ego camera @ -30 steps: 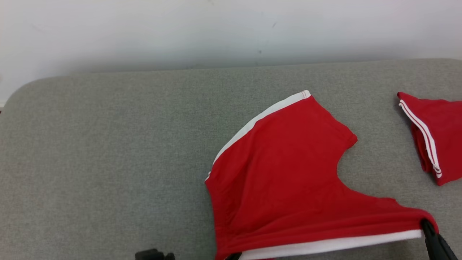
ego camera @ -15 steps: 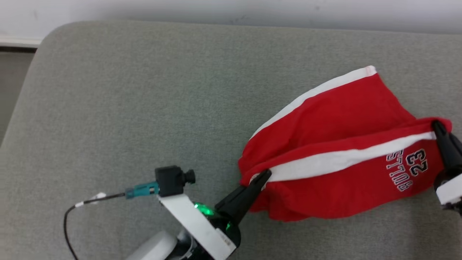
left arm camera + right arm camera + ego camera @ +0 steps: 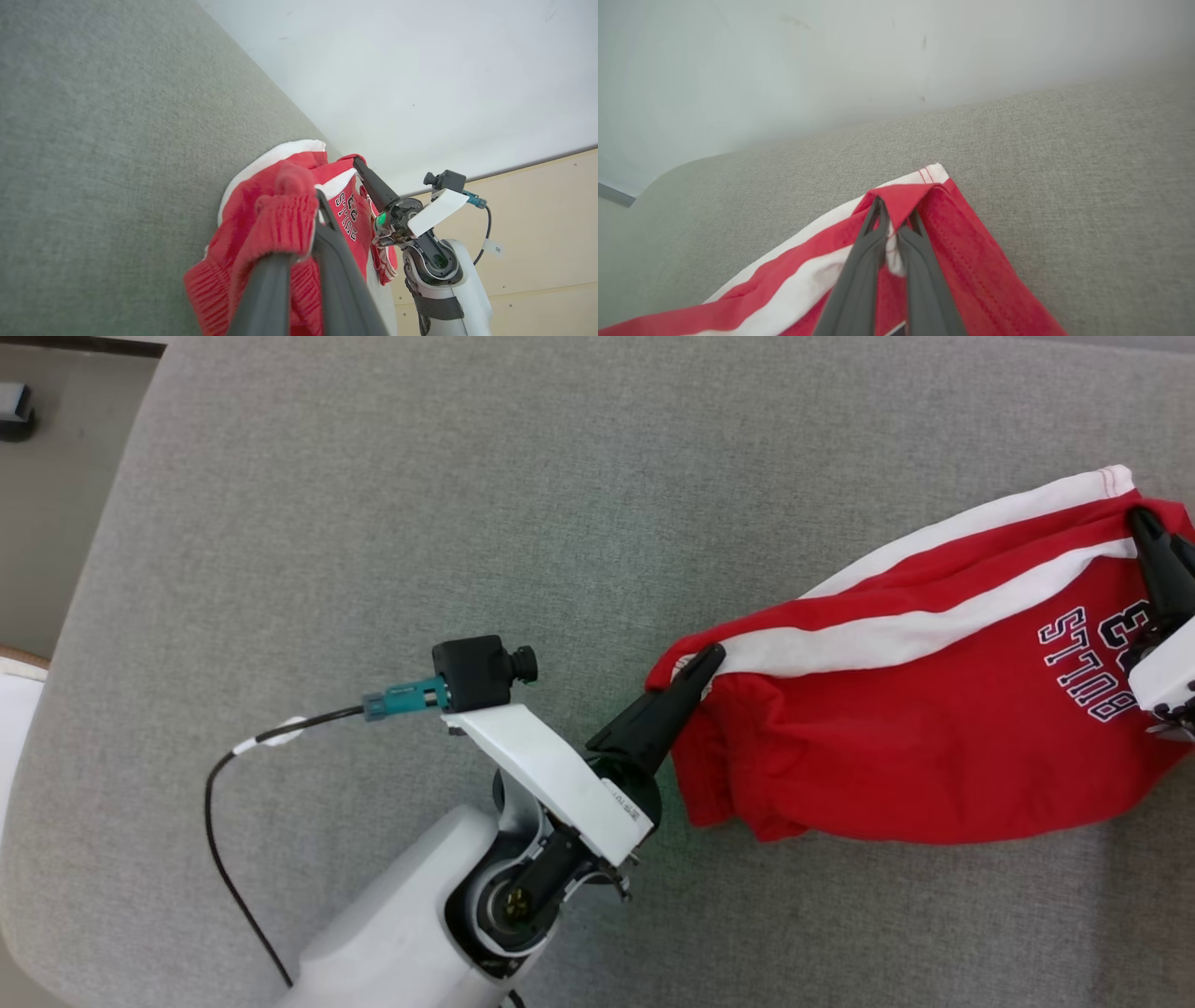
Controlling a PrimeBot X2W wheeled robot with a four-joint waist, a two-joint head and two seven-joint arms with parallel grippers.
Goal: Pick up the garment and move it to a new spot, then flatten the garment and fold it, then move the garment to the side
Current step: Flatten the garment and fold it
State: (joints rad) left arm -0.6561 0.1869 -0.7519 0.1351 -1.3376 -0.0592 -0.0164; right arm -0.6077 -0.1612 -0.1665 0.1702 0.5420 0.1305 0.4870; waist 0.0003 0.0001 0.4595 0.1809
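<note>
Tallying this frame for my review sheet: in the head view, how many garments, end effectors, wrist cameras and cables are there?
red garment: 1
End effectors: 2 (left end effector, right end effector, each pinching the garment's edge)
wrist camera: 1
black cable: 1
Total: 5

The left forearm (image 3: 392, 933) is a smooth, pale grey shell ending in a round joint with dark inner parts. A flat white bracket (image 3: 551, 775) carries a small black camera (image 3: 478, 670), a teal plug (image 3: 406, 695) and a thin black cable (image 3: 317, 719) with a white tag. The bracket's edge seems to bear tiny print. The left claw (image 3: 711, 655) has long, dark, tapering fingers. A green light (image 3: 381, 218) glows at the base of the right claw (image 3: 357, 162).
</note>
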